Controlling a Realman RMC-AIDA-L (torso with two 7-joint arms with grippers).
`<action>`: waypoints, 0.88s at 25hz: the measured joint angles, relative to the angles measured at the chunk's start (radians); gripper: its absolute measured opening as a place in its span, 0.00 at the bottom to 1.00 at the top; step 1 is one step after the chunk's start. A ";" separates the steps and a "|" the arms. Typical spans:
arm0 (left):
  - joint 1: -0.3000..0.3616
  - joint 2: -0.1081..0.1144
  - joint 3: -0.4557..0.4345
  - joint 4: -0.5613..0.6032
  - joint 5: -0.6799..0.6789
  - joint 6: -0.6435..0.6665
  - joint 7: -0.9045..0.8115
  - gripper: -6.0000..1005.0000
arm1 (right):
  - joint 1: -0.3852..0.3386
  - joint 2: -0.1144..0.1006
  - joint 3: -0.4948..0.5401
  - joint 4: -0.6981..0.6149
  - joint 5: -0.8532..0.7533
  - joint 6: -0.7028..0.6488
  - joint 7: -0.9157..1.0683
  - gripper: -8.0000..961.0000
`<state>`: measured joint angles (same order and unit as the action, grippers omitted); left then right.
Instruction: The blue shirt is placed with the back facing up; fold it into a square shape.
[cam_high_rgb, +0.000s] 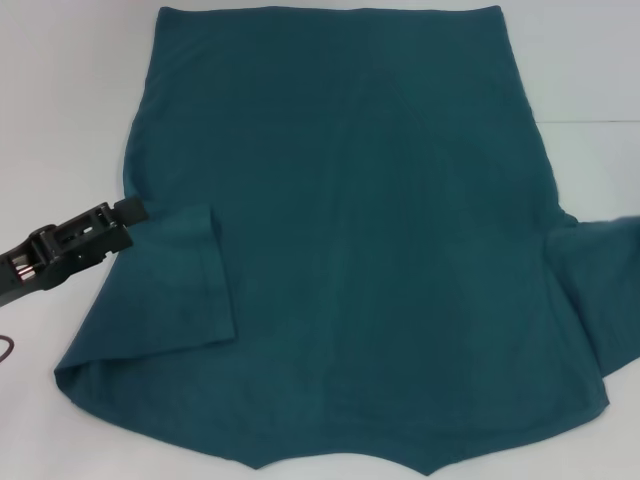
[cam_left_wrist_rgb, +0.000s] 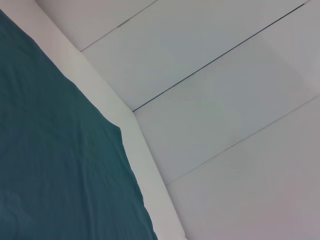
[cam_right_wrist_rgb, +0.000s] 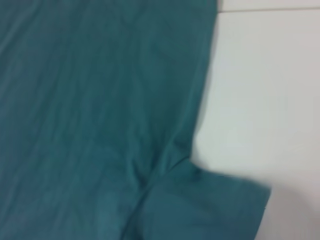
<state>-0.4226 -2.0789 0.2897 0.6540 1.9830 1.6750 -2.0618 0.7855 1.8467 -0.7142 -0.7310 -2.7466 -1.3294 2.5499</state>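
The blue shirt (cam_high_rgb: 370, 230) lies spread on the white tabletop (cam_high_rgb: 60, 110), its left sleeve (cam_high_rgb: 165, 290) already folded inward to square that side. The left gripper (cam_high_rgb: 128, 210) sits at the sleeve's far edge; its fingers are open, gripping nothing. The right sleeve (cam_high_rgb: 600, 290) lies unfolded.

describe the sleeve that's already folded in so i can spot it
Start at the white table, covered mostly by the plain dark teal-blue fabric T-shirt. On the robot's left, beside the black left gripper, the folded sleeve lies atop the body; the right sleeve still sticks outward.
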 joint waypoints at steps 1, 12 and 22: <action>0.000 0.000 -0.003 0.001 0.000 0.002 0.000 0.96 | 0.002 -0.002 -0.001 -0.006 -0.008 -0.003 0.004 0.01; -0.001 -0.004 -0.008 0.001 0.000 0.003 0.002 0.96 | 0.010 -0.006 -0.002 -0.019 -0.025 -0.011 0.016 0.01; -0.003 -0.006 -0.009 0.000 -0.005 -0.001 0.005 0.96 | 0.024 -0.013 0.014 -0.022 -0.017 -0.017 0.043 0.01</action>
<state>-0.4253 -2.0848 0.2811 0.6538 1.9782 1.6742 -2.0564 0.8091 1.8339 -0.7005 -0.7530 -2.7632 -1.3466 2.5932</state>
